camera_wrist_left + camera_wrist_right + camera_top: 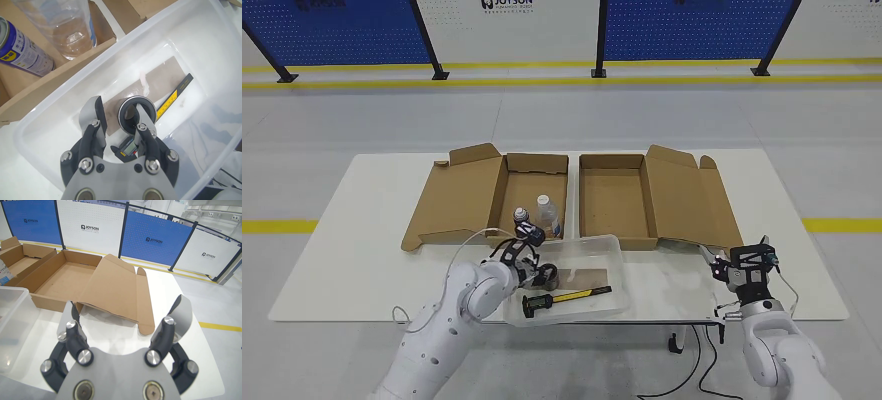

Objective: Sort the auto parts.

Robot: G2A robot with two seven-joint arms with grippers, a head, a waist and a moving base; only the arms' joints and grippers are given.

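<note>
Plastic bin: a clear rectangular plastic bin (622, 275) sits at the front of the white bench (352, 270), just before two open boxes.
Bearing: a steel bearing ring with a dark face (151, 111) stands with its bore facing up on a brown flat sheet (166, 75) on the bin floor.
Left end effector (119, 108): it is down in the bin with its fingers partly apart. One finger passes through the ring's bore. The other is outside, with a gap between it and the ring.
Caliper: a black digital caliper with a yellow scale (170, 100) lies on the bin floor beside the ring. Black graduations and small print run along the scale.
Left brown cardboard box (537, 163): it holds a blue spray can with a yellow printed label (24, 55) and a clear plastic bottle with a blue-and-white label (71, 34), close together at the wall nearest the bin.
Right brown cardboard box (614, 205): it lies open just beside the left one.
Right end effector (126, 302): its fingers are spread wide and hold nothing, above the bench near that box's folded-out flap.
</note>
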